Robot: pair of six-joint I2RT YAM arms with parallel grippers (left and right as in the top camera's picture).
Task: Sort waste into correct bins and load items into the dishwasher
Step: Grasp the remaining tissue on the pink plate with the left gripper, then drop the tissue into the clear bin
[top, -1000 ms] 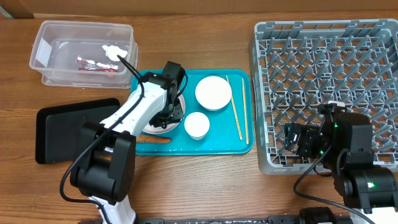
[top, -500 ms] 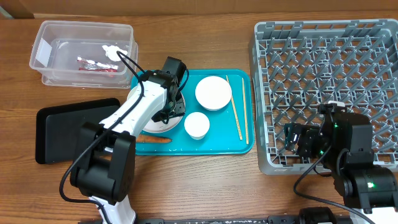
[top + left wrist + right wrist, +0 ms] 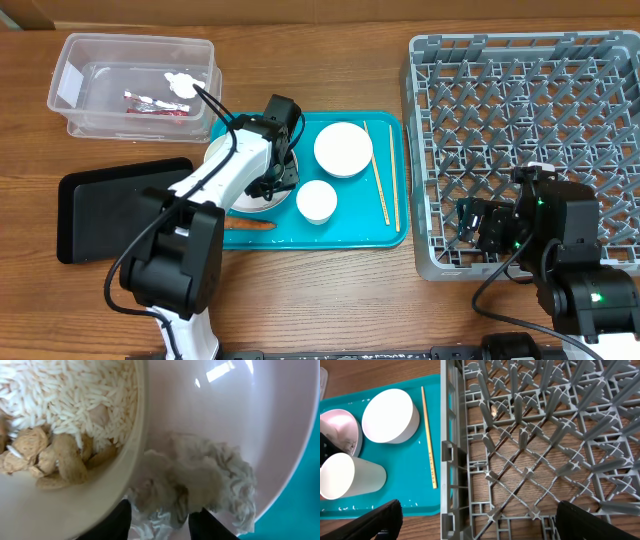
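Observation:
In the left wrist view my left gripper (image 3: 160,522) is closing on the crumpled silvery-white foil ball (image 3: 200,475), which lies on the white plate (image 3: 225,420). A bowl (image 3: 75,505) with rice and brown food scraps (image 3: 65,395) sits right beside the ball on the plate. From overhead my left gripper (image 3: 272,180) is over the plate on the teal tray (image 3: 385,235). A white bowl (image 3: 343,149), a white cup (image 3: 316,201), chopsticks (image 3: 380,185) and a carrot (image 3: 245,224) are also on the tray. My right gripper (image 3: 480,525) is open and empty over the front-left corner of the grey dish rack (image 3: 530,450).
The clear tub (image 3: 75,120) at the back left holds the red-and-white wrapper (image 3: 152,103) and a white scrap (image 3: 180,85). The black tray (image 3: 95,210) lies left of the teal tray. The dish rack (image 3: 520,130) fills the right side.
My left gripper has shifted slightly over the plate. The right arm has not moved.

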